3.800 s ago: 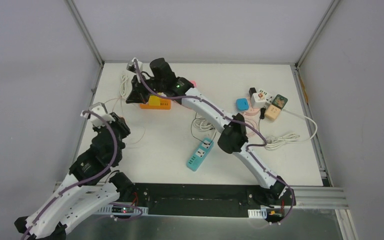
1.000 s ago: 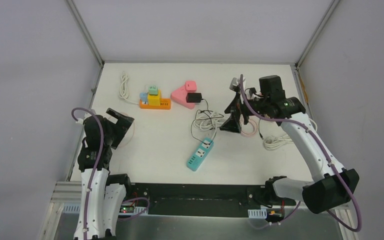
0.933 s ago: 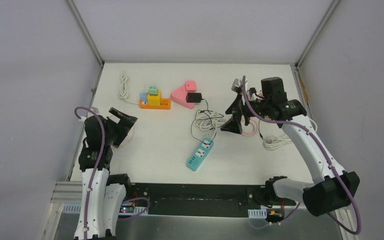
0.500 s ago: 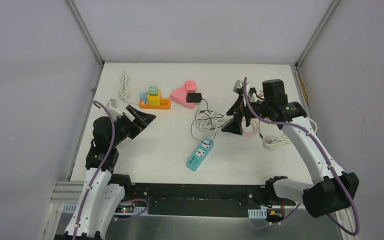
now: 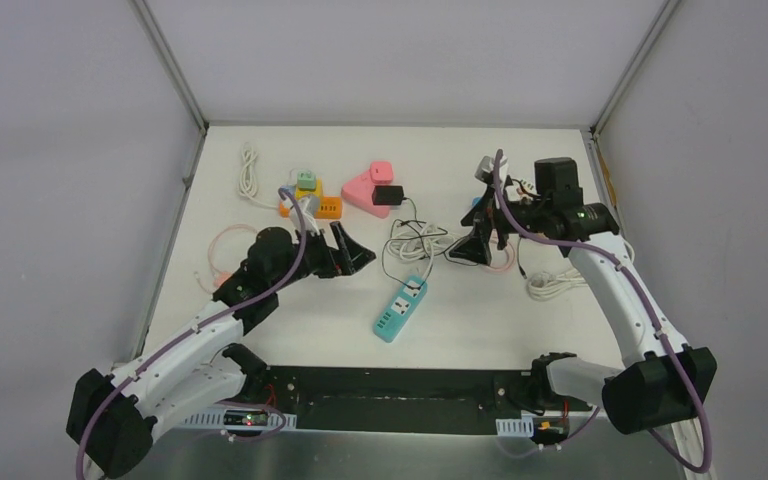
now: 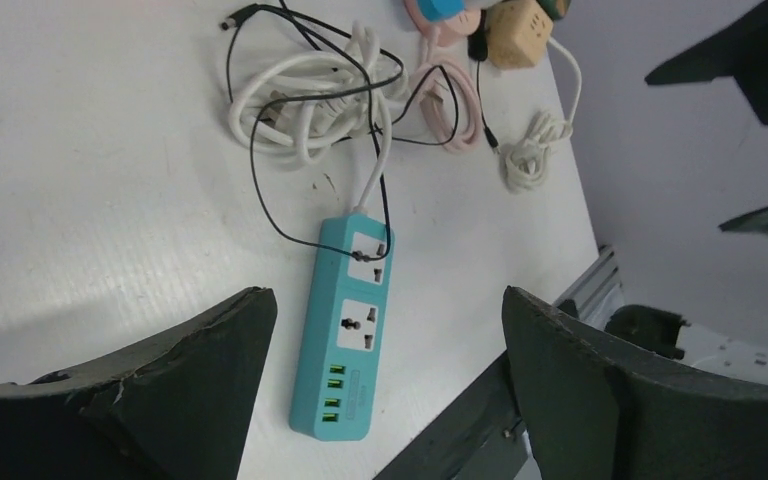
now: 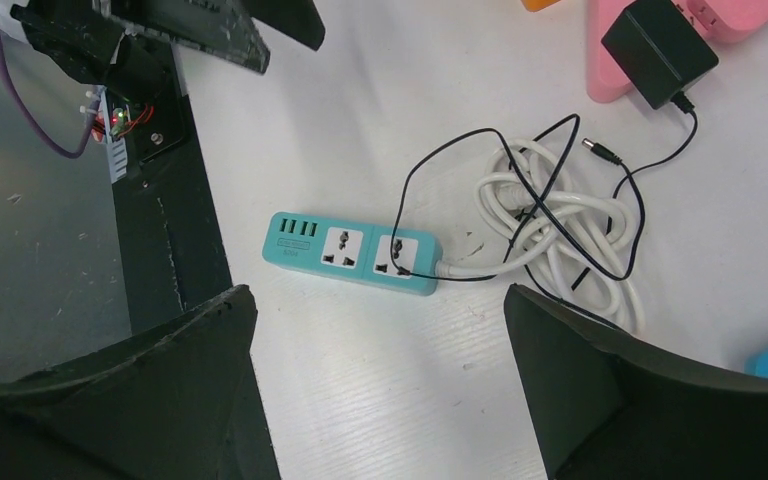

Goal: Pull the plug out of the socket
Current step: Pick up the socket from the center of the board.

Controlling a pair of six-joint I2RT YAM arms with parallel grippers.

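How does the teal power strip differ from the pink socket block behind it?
The teal power strip is a long slim bar; the pink socket block is a stubby wedge. The teal strip's two sockets are empty, while the pink block carries a black adapter. Both lie flat on the table.

No legible text anywhere. Tiny marking by the USB ports on teal strip [image 7: 350,250], too small and blurred to read. Nothing readable on black adapter [image 7: 657,55], pink block [image 5: 362,187] or orange strip [image 5: 326,210].
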